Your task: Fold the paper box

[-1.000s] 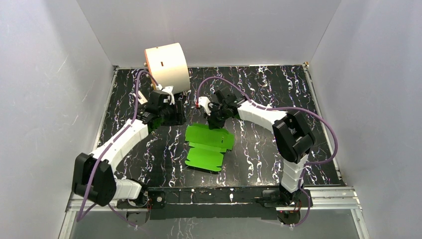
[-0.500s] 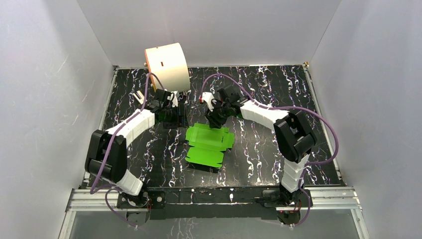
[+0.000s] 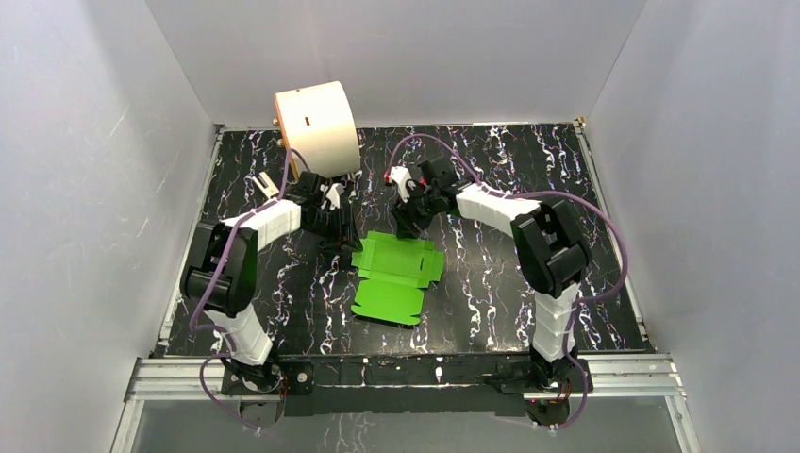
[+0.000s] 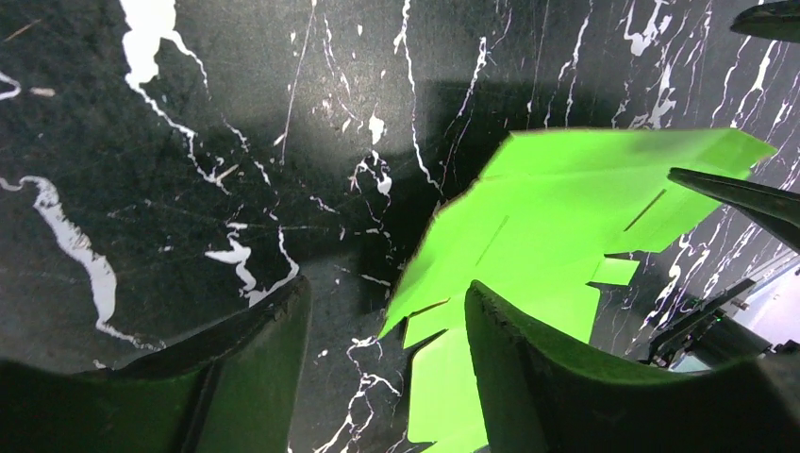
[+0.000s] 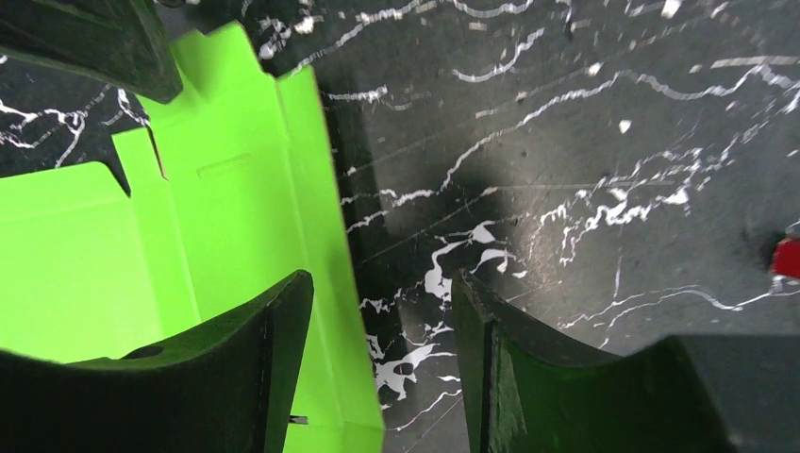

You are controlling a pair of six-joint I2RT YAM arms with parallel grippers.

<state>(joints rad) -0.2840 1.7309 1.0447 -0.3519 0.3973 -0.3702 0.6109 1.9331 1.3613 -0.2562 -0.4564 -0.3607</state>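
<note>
The paper box (image 3: 396, 274) is a bright green creased sheet with flaps, lying mostly flat mid-table. My left gripper (image 3: 338, 228) stands at its far left corner. In the left wrist view the gripper (image 4: 387, 326) is open, and the sheet's (image 4: 566, 217) corner edge lies between the spread fingers (image 4: 255, 363), untouched. My right gripper (image 3: 407, 225) hovers at the sheet's far edge. It (image 5: 377, 326) is open too, astride the raised far flap (image 5: 245, 189), with one finger (image 5: 241, 363) over the green and the other over bare table.
A large cream cylinder (image 3: 317, 127) lies on its side at the back left, just behind the left gripper. A small red part (image 5: 785, 257) sits on the right gripper's white mount, above the black marbled table (image 3: 528, 170). White walls enclose three sides.
The right gripper has opened and let go of the sheet's far flap. The left arm has drawn its elbow in and lowered its gripper to the sheet's far left corner.
</note>
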